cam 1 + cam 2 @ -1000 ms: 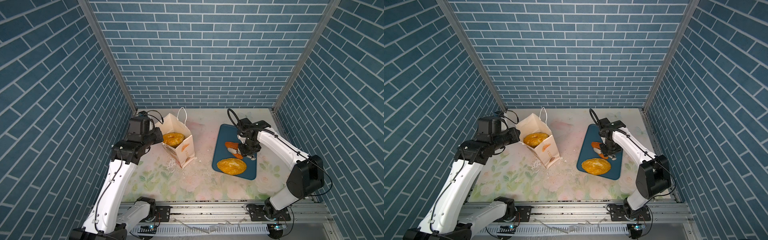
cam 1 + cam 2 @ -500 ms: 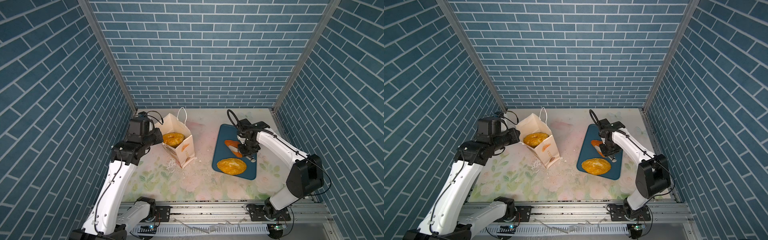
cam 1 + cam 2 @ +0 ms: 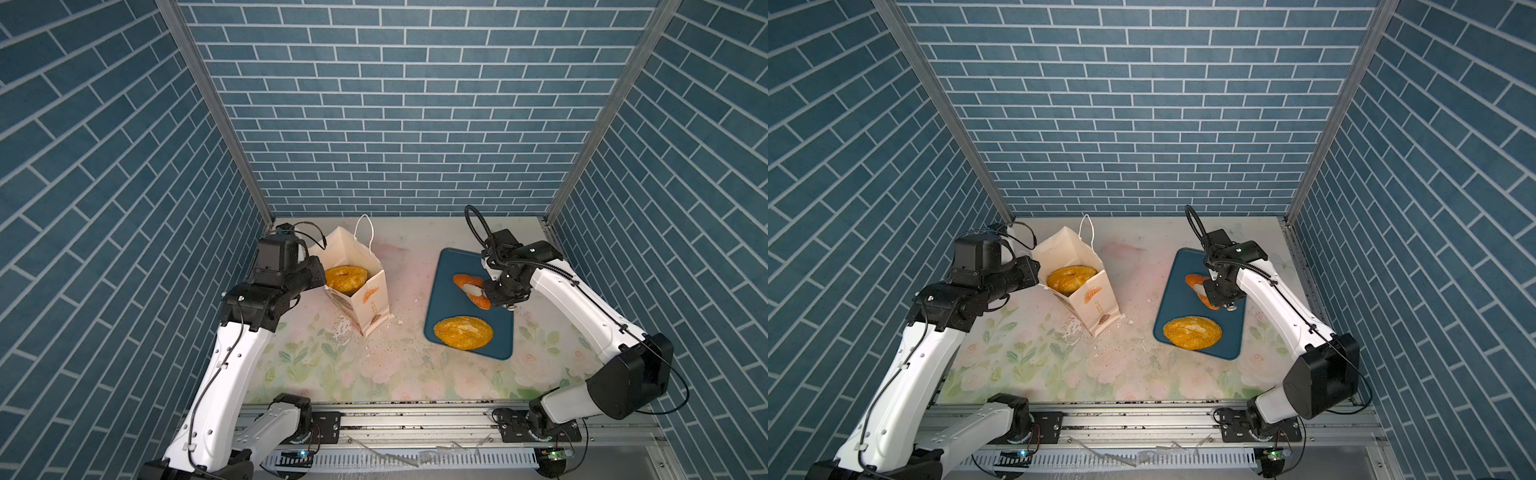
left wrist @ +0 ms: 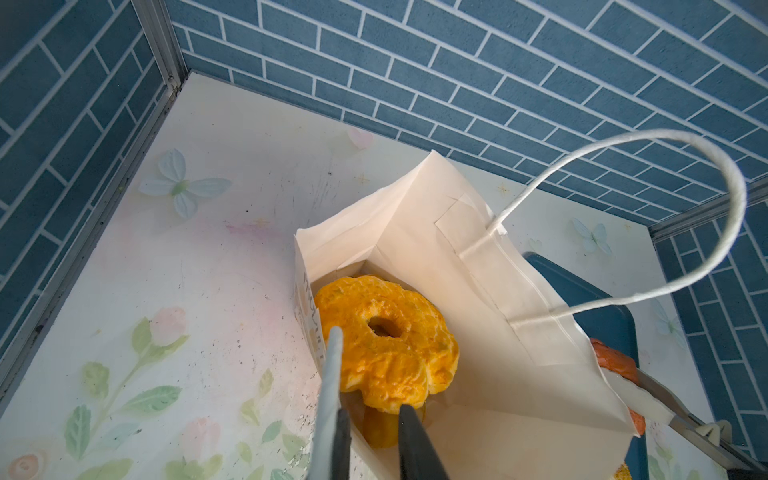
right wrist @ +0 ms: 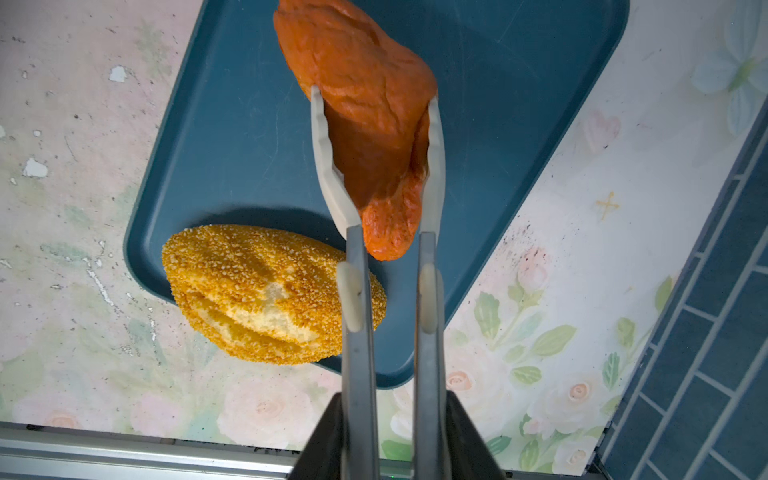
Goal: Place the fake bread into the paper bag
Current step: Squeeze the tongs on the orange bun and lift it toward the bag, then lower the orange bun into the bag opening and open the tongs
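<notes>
Transfer of the reddish triangle (image 5: 365,104) looks to be the step in hand: the right gripper (image 5: 390,411) is clenched on a pair of tongs (image 5: 359,374), and the tongs' white tips squeeze the pastry from both sides over the blue tray (image 5: 232,145), well apart from the paper bag (image 3: 374,297) on the right arm's side of it. Whether the piece has cleared the tray's surface I cannot tell. The seeded oval loaf (image 5: 266,291) lies on the same tray, about as far from the bag, and I judge it the last piece to go after this one. Inside the bag a ring pastry (image 4: 395,365) sits high in the mouth with at least one more piece under it. The left gripper (image 4: 374,415) is at the bag's rim, on the side away from the tray, one finger outside the paper and one inside; its jaws stand a narrow gap apart, and whether they pinch the wall I cannot tell. The next move calls for a lift and a carry across to the bag's mouth — keeping the squeeze on, clearing the upright cord handle (image 4: 735,191), and letting go above the ring, where little room is left.
</notes>
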Controlling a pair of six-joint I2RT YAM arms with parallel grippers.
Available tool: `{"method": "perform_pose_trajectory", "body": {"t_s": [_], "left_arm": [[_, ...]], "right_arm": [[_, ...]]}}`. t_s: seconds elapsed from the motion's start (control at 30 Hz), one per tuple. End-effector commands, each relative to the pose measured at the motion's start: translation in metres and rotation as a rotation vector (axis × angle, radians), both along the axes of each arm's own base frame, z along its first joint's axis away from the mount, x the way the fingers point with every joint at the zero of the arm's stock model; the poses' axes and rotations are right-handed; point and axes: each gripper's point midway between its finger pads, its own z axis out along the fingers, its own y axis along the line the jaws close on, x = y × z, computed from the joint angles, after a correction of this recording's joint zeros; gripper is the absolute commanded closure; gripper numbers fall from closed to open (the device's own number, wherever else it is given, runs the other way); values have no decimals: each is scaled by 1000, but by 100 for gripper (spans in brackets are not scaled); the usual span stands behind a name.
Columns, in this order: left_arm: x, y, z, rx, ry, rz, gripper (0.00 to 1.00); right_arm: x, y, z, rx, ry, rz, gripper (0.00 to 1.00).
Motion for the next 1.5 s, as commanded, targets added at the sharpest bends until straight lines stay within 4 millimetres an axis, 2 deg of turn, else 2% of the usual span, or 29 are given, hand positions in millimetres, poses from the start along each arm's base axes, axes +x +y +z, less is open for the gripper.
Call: {"method": "perform_pose_trajectory", "body": {"t_s": [0.0,0.33,0.43,0.67,0.87,1.0,1.17,1.3,1.47], "left_arm": [[-1,-2,4,0,-14,-11,76],[-1,-2,5,-7,-18,-10,76],[-2,-3,5,-8,-19,-11,76],[-2,-2,6,-6,-21,-10,76],[-1,-2,8,-10,-27,-9,76],[-2,-2,8,-23,-32,0,76],[-3,1,12,-52,-59,20,73],[-4,2,12,-73,-56,31,73],[-1,2,7,-106,-49,39,73]], "right_arm": [[1,3,25,40,-66,8,73],[2,5,52,81,-142,30,75],[2,8,70,114,-196,50,76],[0,27,135,263,-383,122,77],[0,63,183,349,-517,270,77],[7,90,220,406,-638,346,77],[7,134,252,515,-718,468,77],[-1,165,267,532,-735,563,77],[-20,203,274,588,-727,693,77]]}}
